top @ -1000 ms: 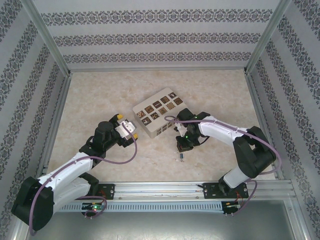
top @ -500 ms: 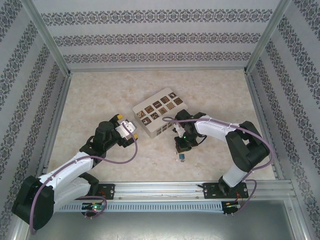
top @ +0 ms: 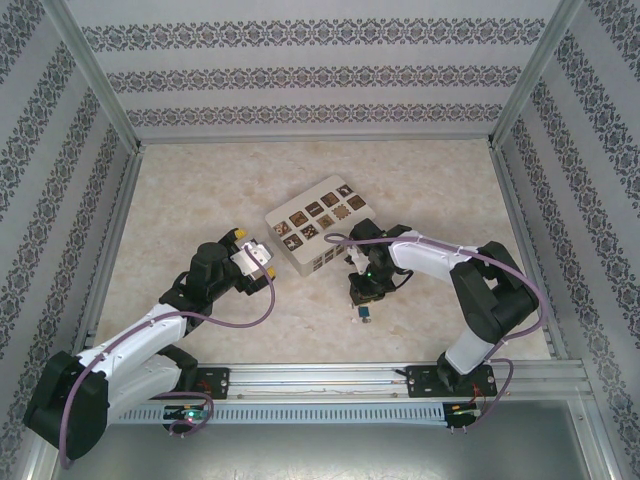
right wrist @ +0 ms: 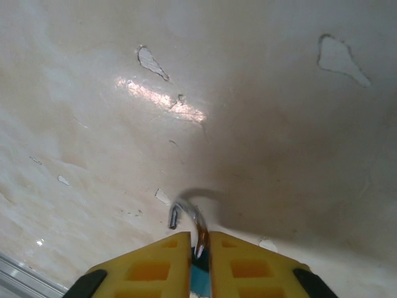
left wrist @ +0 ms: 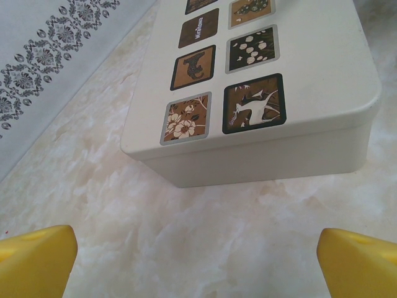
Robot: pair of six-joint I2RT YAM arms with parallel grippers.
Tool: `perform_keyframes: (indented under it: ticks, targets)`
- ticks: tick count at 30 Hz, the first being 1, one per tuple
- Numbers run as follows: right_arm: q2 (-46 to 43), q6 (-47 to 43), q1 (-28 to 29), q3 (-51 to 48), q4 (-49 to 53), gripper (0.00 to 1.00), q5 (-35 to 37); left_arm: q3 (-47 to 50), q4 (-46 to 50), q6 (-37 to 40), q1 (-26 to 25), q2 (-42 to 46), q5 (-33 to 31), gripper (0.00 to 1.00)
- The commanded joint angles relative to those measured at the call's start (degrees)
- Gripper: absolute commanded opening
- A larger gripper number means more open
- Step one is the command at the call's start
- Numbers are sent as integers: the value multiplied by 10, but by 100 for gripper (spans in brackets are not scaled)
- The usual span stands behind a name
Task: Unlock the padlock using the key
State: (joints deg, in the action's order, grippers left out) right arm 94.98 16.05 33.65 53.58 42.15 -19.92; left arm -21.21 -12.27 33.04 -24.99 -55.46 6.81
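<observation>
My right gripper (right wrist: 200, 241) is shut on the padlock (right wrist: 200, 280), whose blue body shows beyond the gap between the yellow fingers. Its silver shackle (right wrist: 196, 216) curves out ahead of the fingertips as a hook with one end free, just above the table. From above, the padlock (top: 365, 314) is a blue speck at the tip of the right gripper (top: 362, 300), below the white box. The key cannot be made out. My left gripper (left wrist: 198, 264) is open with nothing between its fingers, facing the near corner of the white box; from above, the left gripper (top: 263, 264) is beside the box's left end.
The white box (top: 318, 233) with brown patterned tiles lies mid-table between the arms; the white box (left wrist: 260, 149) has its near wall close ahead of my left fingers. Patterned walls enclose the marble-look table (top: 200, 190). A metal rail (top: 320, 380) runs along the near edge.
The right arm's elbow has drawn in to the left and the right gripper has shifted slightly toward the padlock's spot. The left arm has not moved.
</observation>
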Motion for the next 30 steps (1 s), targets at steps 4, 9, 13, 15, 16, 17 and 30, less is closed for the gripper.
perform_keyframes:
  ticks: [4, 9, 13, 15, 16, 17, 30]
  targets:
    - [-35, -7, 1, 17, 15, 24, 28, 3, -12, 12, 7, -2, -1, 99]
    - [-69, -14, -12, 26, 22, 28, 48, 3, -13, 12, 7, -2, -1, 99]
    - [-110, -24, -32, 31, 16, 30, 63, 3, -13, 12, 7, -1, -2, 99]
    - [-131, -32, -45, 31, 7, 30, 70, 4, -17, 8, 7, 0, -5, 99]
    - [-143, -36, -53, 31, 0, 30, 76, 5, -21, 5, 7, 1, -9, 99]
    - [-154, -41, -62, 31, -6, 31, 82, 5, -24, 1, 7, 2, -14, 99]
    - [-280, -56, -210, -54, -178, 57, 146, -72, 80, -173, 19, 38, -134, 99]
